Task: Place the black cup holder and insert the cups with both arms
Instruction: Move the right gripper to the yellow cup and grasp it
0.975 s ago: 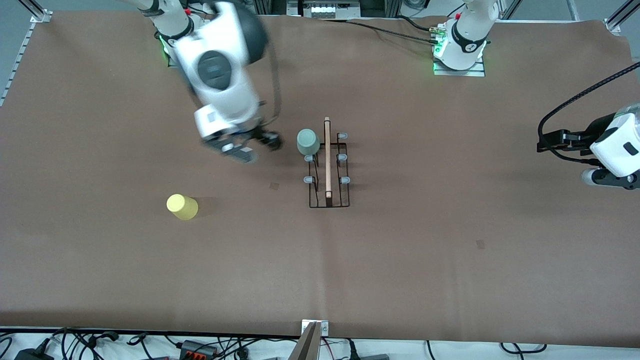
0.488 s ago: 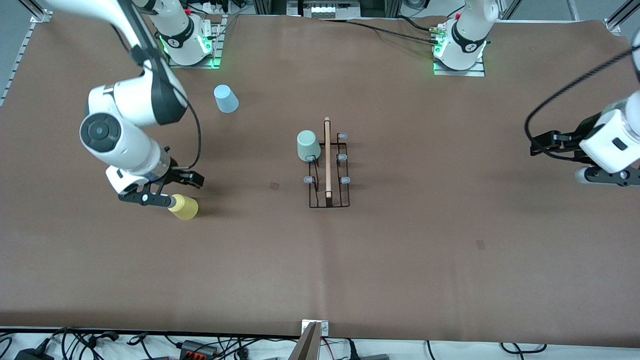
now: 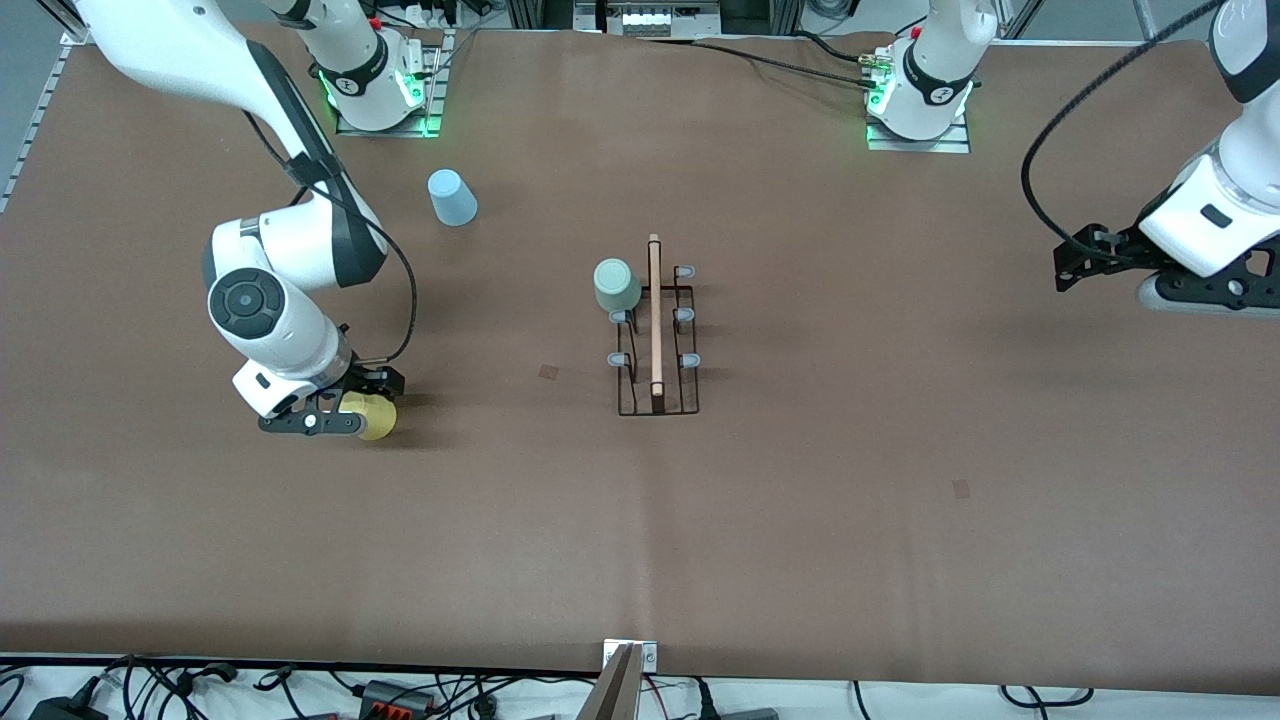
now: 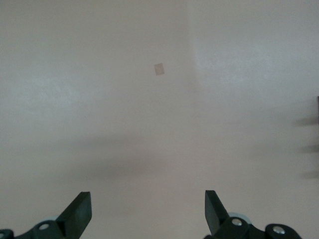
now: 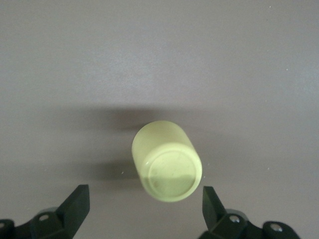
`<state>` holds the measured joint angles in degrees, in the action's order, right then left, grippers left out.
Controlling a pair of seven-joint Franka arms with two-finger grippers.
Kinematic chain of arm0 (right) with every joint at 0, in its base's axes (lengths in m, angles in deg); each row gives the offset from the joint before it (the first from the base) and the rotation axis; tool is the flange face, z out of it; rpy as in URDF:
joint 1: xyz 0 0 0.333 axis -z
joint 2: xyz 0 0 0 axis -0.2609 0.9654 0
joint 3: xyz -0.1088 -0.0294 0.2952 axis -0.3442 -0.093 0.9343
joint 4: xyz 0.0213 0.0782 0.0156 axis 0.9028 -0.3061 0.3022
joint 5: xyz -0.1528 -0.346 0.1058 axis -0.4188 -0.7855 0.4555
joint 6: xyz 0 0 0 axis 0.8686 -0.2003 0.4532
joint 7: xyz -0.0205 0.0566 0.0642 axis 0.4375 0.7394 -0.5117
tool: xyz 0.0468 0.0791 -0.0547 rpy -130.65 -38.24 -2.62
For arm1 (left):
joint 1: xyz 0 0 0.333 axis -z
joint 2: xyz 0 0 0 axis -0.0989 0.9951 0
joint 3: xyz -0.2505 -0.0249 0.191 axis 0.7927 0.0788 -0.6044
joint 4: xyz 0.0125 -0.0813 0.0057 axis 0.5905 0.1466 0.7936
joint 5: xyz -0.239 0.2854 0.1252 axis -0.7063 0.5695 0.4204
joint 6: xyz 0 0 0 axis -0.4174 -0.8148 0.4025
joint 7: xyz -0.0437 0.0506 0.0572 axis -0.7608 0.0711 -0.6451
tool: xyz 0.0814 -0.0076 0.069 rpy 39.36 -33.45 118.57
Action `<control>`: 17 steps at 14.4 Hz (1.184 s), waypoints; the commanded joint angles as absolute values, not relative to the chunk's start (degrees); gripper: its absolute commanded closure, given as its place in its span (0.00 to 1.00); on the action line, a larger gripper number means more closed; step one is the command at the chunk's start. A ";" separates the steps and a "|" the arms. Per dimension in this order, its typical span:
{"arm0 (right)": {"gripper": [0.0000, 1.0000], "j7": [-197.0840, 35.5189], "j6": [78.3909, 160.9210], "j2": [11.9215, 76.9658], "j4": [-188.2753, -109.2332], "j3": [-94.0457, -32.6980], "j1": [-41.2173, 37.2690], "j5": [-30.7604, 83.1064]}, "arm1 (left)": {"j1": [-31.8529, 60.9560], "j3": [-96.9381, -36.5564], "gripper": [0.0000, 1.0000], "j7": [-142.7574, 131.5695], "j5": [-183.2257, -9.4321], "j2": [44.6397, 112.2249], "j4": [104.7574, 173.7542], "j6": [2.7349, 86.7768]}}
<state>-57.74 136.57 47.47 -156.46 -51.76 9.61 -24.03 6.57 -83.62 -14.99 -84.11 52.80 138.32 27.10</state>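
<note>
The black cup holder point(image 3: 656, 335) stands upright in the middle of the brown counter point(image 3: 800, 520), its wooden rod handle point(image 3: 655, 315) running along the top. The grey-green cup point(image 3: 616, 284) sits upside down on a peg at the rack's end farthest from the front camera, on the side toward the right arm. The light blue cup point(image 3: 452, 197) stands upside down on the counter near the right arm's base, farther from the front camera than the rack. The yellow cup point(image 3: 375, 416) stands upside down toward the right arm's end of the counter, nearer the front camera. The right tool point(image 3: 340, 405) is low over the yellow cup point(image 5: 167, 162), fingers point(image 5: 75, 206) spread wide on either side, not touching it. The left tool point(image 3: 1085, 262) waits over bare counter at the left arm's end, fingers point(image 4: 79, 211) wide apart, holding nothing.
</note>
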 commanded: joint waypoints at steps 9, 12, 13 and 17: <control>0.00 -61.78 145.19 50.69 -159.50 -53.97 9.59 -24.56 | 7.44 -83.40 0.00 -15.91 -85.40 51.93 137.81 24.36; 0.37 -62.39 144.84 50.51 -160.04 -53.88 9.67 -24.56 | 7.44 -83.40 0.00 -16.09 -85.40 52.02 137.81 24.19; 0.54 -62.48 144.66 50.25 -160.03 -53.97 9.67 -24.56 | 7.52 -83.40 0.00 -16.09 -85.40 52.02 137.81 24.18; 0.86 -62.75 140.21 46.22 -158.02 -53.71 8.98 -24.47 | 7.35 -83.49 0.00 -16.44 -85.58 52.02 137.72 23.92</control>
